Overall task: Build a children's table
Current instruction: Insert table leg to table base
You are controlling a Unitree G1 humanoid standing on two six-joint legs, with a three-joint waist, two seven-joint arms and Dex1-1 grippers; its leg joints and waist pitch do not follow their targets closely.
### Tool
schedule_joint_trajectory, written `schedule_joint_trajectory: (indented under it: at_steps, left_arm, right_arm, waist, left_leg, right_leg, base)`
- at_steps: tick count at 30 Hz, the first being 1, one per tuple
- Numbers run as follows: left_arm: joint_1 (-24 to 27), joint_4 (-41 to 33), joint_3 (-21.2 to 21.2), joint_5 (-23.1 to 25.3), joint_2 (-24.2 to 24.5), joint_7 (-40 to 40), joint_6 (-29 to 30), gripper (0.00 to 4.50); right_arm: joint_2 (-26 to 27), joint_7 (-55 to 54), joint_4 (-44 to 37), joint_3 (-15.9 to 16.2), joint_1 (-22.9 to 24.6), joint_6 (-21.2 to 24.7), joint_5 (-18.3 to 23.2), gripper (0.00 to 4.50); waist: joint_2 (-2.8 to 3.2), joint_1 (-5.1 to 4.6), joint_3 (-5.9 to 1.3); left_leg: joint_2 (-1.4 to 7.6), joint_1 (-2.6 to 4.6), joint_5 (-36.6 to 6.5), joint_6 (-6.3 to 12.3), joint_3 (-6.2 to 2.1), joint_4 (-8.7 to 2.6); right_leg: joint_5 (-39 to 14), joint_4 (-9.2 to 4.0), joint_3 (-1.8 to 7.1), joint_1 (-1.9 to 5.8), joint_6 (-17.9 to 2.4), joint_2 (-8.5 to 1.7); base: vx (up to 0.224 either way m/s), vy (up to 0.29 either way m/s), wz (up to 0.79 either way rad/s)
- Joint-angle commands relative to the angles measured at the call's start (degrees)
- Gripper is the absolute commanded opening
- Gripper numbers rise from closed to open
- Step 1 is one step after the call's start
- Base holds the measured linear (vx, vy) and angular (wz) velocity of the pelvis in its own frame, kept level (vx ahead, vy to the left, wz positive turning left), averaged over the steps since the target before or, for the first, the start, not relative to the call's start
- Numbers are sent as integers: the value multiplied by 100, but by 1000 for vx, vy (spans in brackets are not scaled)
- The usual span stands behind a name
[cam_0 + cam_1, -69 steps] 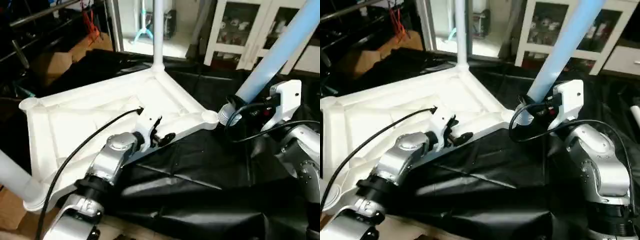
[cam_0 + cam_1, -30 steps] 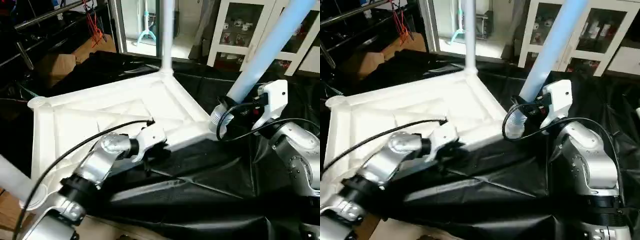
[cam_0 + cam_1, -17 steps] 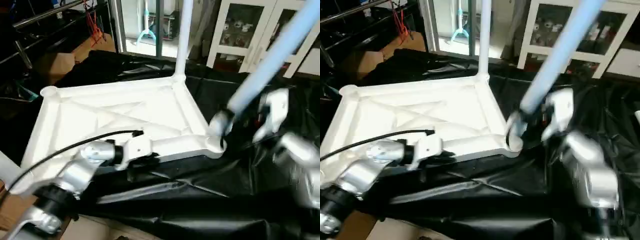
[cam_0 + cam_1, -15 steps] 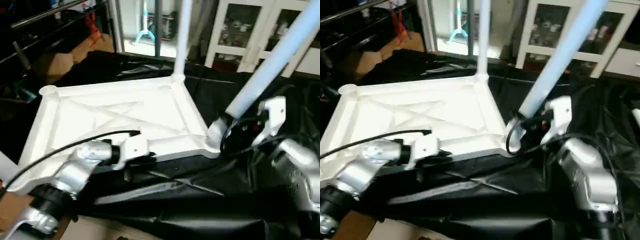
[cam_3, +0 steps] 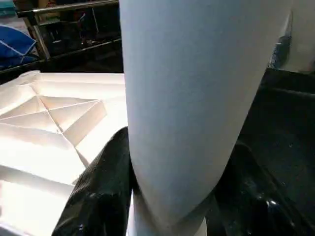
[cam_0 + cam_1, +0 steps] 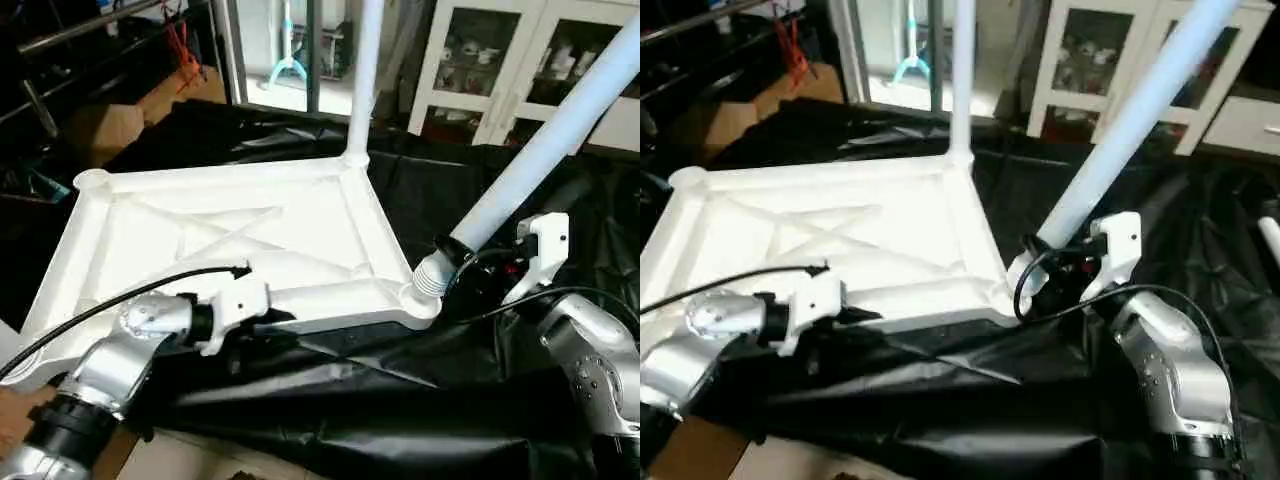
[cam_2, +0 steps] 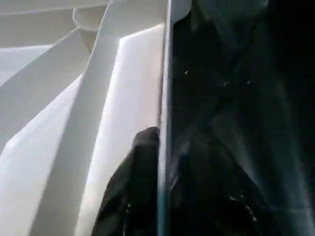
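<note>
From the head, the tabletop (image 6: 230, 250) lies underside up on black sheeting (image 6: 400, 400), one leg (image 6: 362, 80) upright in its far corner. The right gripper (image 6: 470, 275) is clamped on a slanting leg (image 6: 540, 150) at the near right socket. At the left wrist, the left gripper (image 7: 162, 196) straddles the tabletop's near rim, one finger (image 7: 133, 187) inside; whether it pinches cannot be told. At the right wrist, black fingers (image 5: 103, 187) flank the leg.
</note>
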Motion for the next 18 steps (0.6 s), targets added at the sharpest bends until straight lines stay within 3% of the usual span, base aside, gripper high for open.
schedule_joint_trajectory:
  at_steps: [1, 7, 11, 14, 18]
  left_arm:
    - [-121, -180, 3, -95, -172, 138, -34, 145]
    - [-301, -288, 108, -217, -669, 531, 105, 150]
    - [-373, -366, -239, 109, -889, 581, 91, 150]
    - [-445, -73, -482, 514, -895, 692, -86, 150]
    - [-481, 107, -591, 671, -897, 751, -62, 150]
  right_arm:
    - [-34, -22, -197, -74, 24, 42, 106, 184]
    - [-21, -41, -320, -57, 5, 71, 108, 184]
    - [-60, -32, -364, -82, 6, 46, 97, 184]
    - [-71, -35, -350, -82, -1, 31, 74, 184]
    - [-69, -45, -409, -70, 18, 53, 74, 184]
  waist:
    - [-87, -15, -370]
    - [-110, -25, -374]
    - [-120, -33, -373]
    - [-114, -41, -362]
    - [-91, -45, -375]
  left_leg:
    - [224, 196, -380, 343, -101, -344]
    - [212, 156, -348, 369, -110, -329]
    - [216, 153, -278, 445, -116, -323]
    - [213, 155, -354, 426, -120, -327]
    - [218, 163, -359, 354, -125, -330]
  right_leg:
    - [514, -386, 228, 201, -1398, -322]
    - [509, -388, 229, 241, -1348, -332]
    - [544, -397, 227, 240, -1307, -321]
    - [385, -425, 231, 234, -1242, -316]
    - [419, -415, 229, 234, -1238, -318]
  base:
    - [0, 0, 0]
    - [0, 0, 0]
    - [0, 0, 0]
    - [0, 0, 0]
    - [0, 0, 0]
